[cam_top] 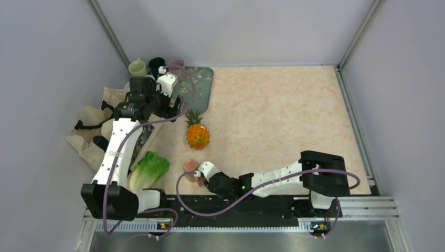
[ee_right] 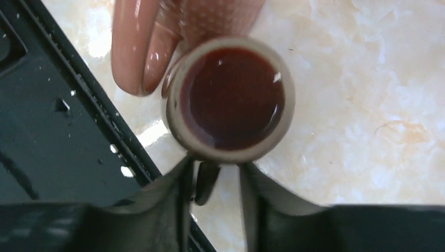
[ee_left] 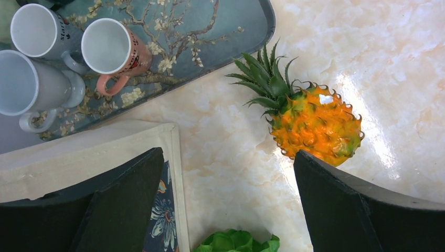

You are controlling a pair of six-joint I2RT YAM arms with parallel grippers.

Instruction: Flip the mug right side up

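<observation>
**While the mug (cam_top: 190,166) is at the near edge, the right gripper (cam_top: 198,173) sits at its rim**

Where your right arm reaches along the near edge of the table, you find the mug at about 6 o'clock from the pineapple (cam_top: 198,134) and 3 o'clock from the lettuce (cam_top: 149,169). In the right wrist view its mouth faces the camera, the inside is dark brown, and the handle stands out at 11 o'clock of the rim. The right gripper has its fingers (ee_right: 178,184) drawn near together, with only a narrow gap between them. Their tips meet the rim at 6 o'clock, but whether they pinch it you cannot tell from these views. Your left gripper (ee_left: 228,157) is spread wide and holds nothing — it hangs over the table, with the pineapple at 3 o'clock in its own view and the tray (ee_left: 210,31) at 11 o'clock. Several other cups (ee_left: 105,44) stand mouth-up on that tray.
</observation>
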